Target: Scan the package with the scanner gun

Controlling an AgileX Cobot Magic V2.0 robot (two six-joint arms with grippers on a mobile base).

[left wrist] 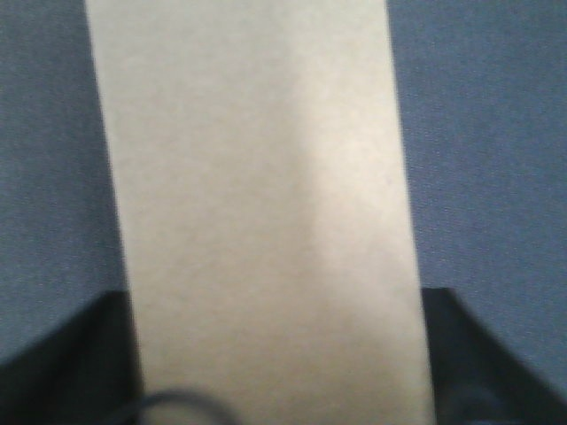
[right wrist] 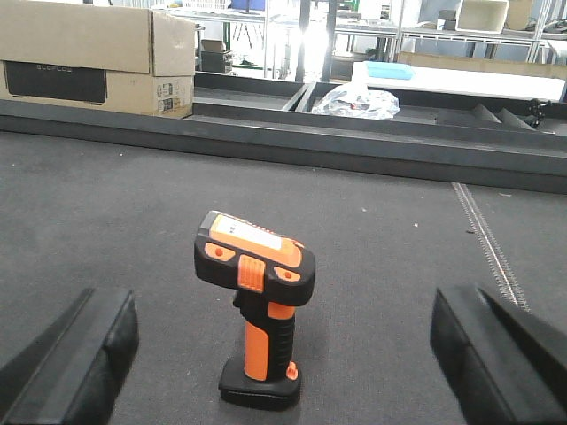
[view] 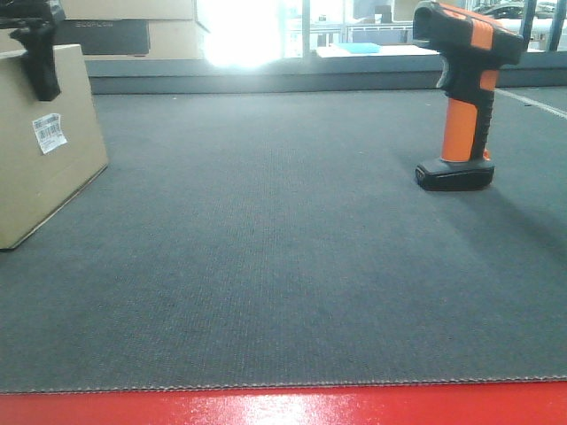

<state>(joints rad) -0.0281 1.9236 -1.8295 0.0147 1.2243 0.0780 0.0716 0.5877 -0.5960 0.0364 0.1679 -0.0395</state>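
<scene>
The package (view: 40, 150) is a tan cardboard box standing at the left edge of the grey mat, with a barcode label (view: 49, 133) on the side facing right. My left gripper (view: 40, 53) sits over its top edge. In the left wrist view the box (left wrist: 266, 204) fills the gap between the two black fingers (left wrist: 62, 363), which press against its sides. The orange and black scanner gun (view: 461, 97) stands upright on its base at the right. My right gripper (right wrist: 283, 354) is open, with the scanner (right wrist: 257, 301) ahead of it between the wide-spread fingers, untouched.
A grey mat (view: 266, 248) covers the table, with a red strip (view: 283, 407) at the front edge. A raised dark ledge (view: 266, 80) runs along the back. Beyond it stand cardboard boxes (right wrist: 97, 53) and a crumpled plastic bag (right wrist: 357, 100).
</scene>
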